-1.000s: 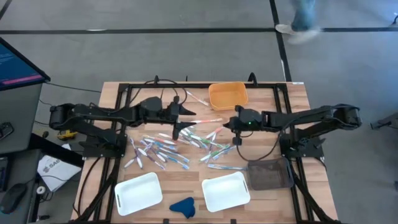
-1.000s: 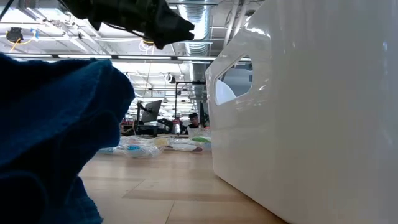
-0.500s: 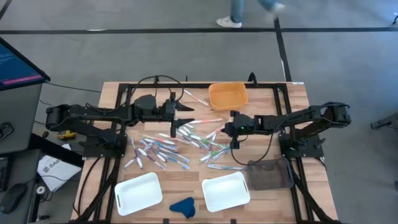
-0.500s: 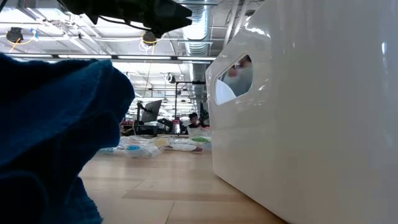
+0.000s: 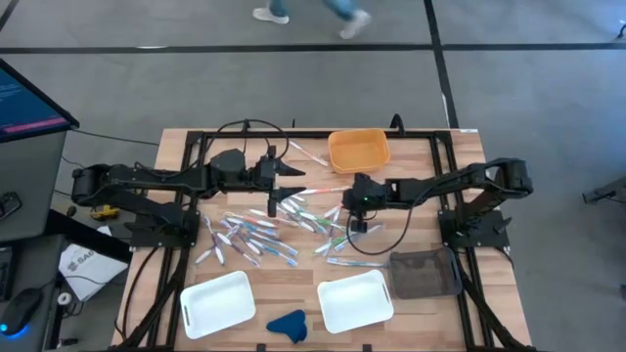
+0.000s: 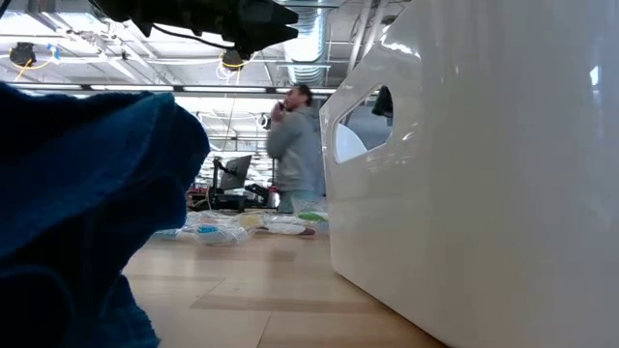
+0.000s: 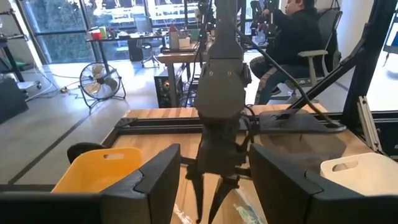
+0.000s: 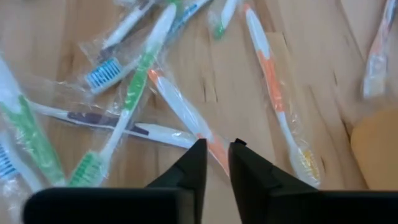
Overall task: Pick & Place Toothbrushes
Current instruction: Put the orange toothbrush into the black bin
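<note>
1. We see the toothbrushes (image 5: 279, 227) scattered across the middle of the table (image 5: 176, 147).
2. Right gripper (image 8: 216, 163): jaws narrowly parted, empty, poised directly over a white-and-orange toothbrush (image 8: 186, 116).
3. Left gripper (image 5: 290, 182): jaws wide, empty, above the pile's far edge.

roughly two dozen toothbrushes (image 5: 293, 223), two white trays (image 5: 219, 304), one orange bin (image 5: 358, 151), one mesh basket (image 5: 424, 273)

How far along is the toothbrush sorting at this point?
Nothing looks placed yet: both white trays show empty from above. In hand: the right gripper, jaws a narrow gap apart, is over an orange toothbrush. Left gripper waits open. The whole toothbrush pile remains on the table.
</note>
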